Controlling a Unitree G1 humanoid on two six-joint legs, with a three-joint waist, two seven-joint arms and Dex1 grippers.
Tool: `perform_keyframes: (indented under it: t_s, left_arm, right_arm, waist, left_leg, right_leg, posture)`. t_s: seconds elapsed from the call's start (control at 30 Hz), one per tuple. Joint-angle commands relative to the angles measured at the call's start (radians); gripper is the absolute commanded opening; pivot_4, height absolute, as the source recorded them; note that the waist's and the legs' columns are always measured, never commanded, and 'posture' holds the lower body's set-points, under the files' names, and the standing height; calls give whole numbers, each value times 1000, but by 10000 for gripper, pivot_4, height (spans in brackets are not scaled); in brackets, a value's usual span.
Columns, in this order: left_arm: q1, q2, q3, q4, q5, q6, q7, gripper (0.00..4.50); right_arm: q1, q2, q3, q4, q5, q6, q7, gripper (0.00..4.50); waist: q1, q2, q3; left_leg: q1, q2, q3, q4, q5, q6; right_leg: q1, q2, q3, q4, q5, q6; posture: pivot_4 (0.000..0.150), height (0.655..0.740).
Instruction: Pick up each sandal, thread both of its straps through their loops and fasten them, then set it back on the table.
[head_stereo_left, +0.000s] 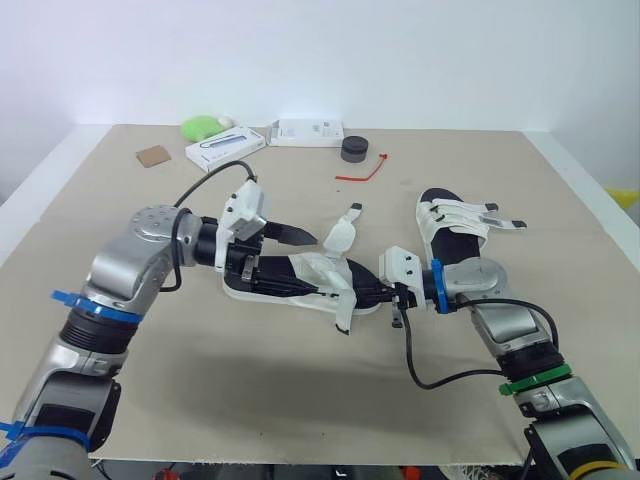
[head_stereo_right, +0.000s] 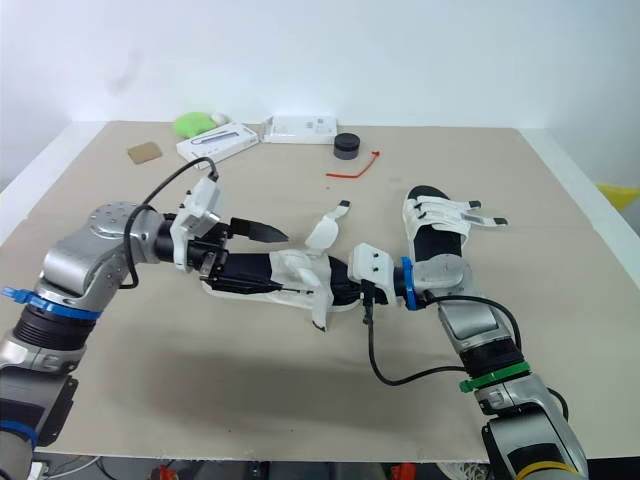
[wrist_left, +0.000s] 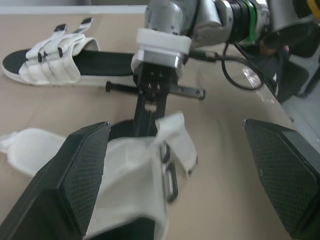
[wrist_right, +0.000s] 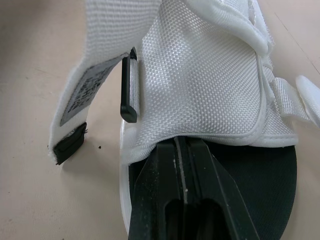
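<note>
Left wrist view: my L gripper (wrist_left: 175, 129) released, fingers wide apart over near sandal (wrist_left: 135, 200); plainer here than from head cam.
Right wrist view: R gripper (wrist_right: 182, 150) clenched, tips together, pressed on footbed (wrist_right: 280, 175) under white strap (wrist_right: 210, 75).
Sandals: I count 2. Near one centre of table (head_stereo_left: 300, 400) betw. grippers, strap ends loose; 2nd sandal (head_stereo_left: 455, 225) flat, farther back, to its right.
Far edge: 2 white boxes (head_stereo_left: 225, 150), 1 black puck (head_stereo_left: 354, 149).
</note>
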Motion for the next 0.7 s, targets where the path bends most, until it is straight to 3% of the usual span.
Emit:
perform_keyframes:
  t_s: [0.03, 0.3, 0.7]
  left_arm:
    - [-47, -34, -44, 63, 95, -78, -13, 43866]
    - [-88, -57, -123, 176, 209, -148, -123, 43866]
    - [-67, -41, -112, 73, 173, -89, -227, 43866]
  right_arm:
    - [-6, -2, 11, 3, -12, 1, 10, 0]
    - [-1, -5, 7, -11, -13, 5, 9, 0]
    - [10, -8, 6, -19, -15, 7, 7, 0]
  waist:
    - [0, 0, 0]
    - [0, 0, 0]
    - [0, 0, 0]
  left_leg:
    - [0, 0, 0, 0, 0, 0]
    - [-1, 0, 2, 0, 0, 0]
    - [-1, 0, 2, 0, 0, 0]
  right_leg:
    - [0, 1, 0, 0, 0, 0]
    - [0, 2, 0, 0, 0, -2]
    - [0, 2, 0, 0, 0, -1]
  posture:
    - [1500, 7400]
    - [1500, 7400]
    - [1500, 7400]
